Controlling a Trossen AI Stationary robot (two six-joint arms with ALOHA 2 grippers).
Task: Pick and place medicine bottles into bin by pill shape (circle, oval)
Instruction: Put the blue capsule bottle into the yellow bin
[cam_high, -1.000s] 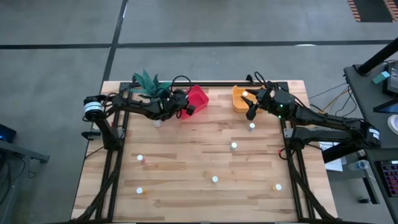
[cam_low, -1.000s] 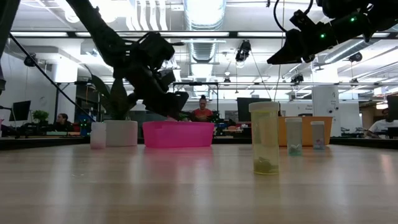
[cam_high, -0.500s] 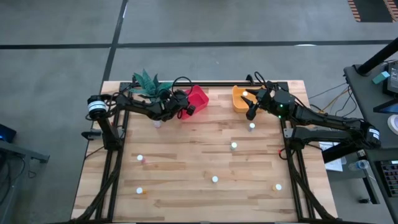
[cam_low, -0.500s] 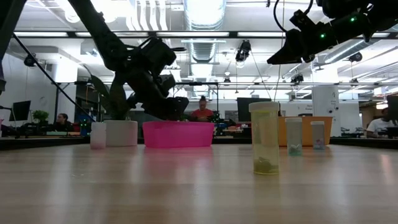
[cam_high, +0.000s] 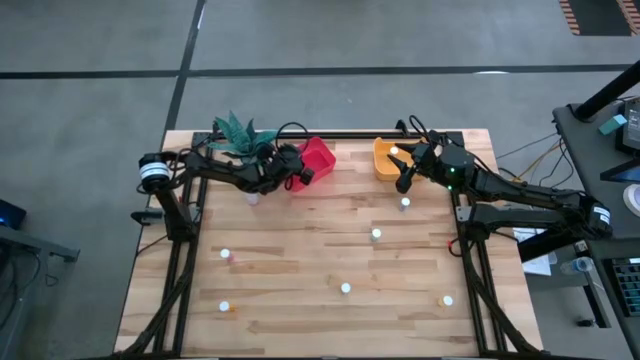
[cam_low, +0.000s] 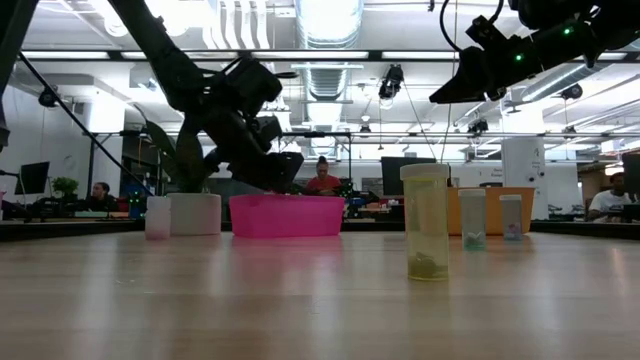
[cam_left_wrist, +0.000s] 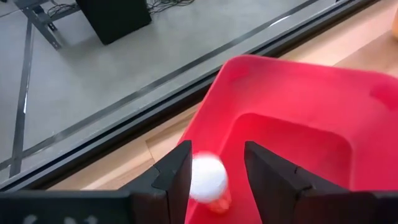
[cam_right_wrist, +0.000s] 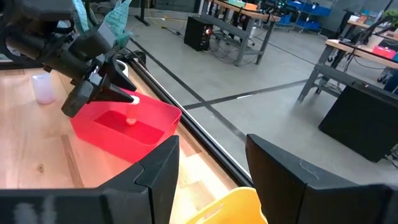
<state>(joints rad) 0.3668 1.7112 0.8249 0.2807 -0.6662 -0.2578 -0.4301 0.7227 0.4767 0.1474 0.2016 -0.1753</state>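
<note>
My left gripper (cam_left_wrist: 216, 152) is open over the red bin (cam_high: 318, 160), at the table's far side. A small bottle with a white cap and orange body (cam_left_wrist: 208, 179) shows between and below its fingers, inside the bin; it also shows in the right wrist view (cam_right_wrist: 131, 120), apart from the fingers. My right gripper (cam_right_wrist: 211, 146) is open and empty, held above the orange bin (cam_high: 385, 158). Several more white-capped bottles stand on the table, among them one (cam_high: 405, 204), another (cam_high: 376, 235) and a third (cam_high: 345, 288).
A green plant (cam_high: 238, 132) in a white pot (cam_low: 194, 213) stands at the far left, with a pale bottle (cam_high: 253, 198) near it. Bottles stand toward the near edge (cam_high: 224, 306) and the near right (cam_high: 446, 300). People sit in the room beyond.
</note>
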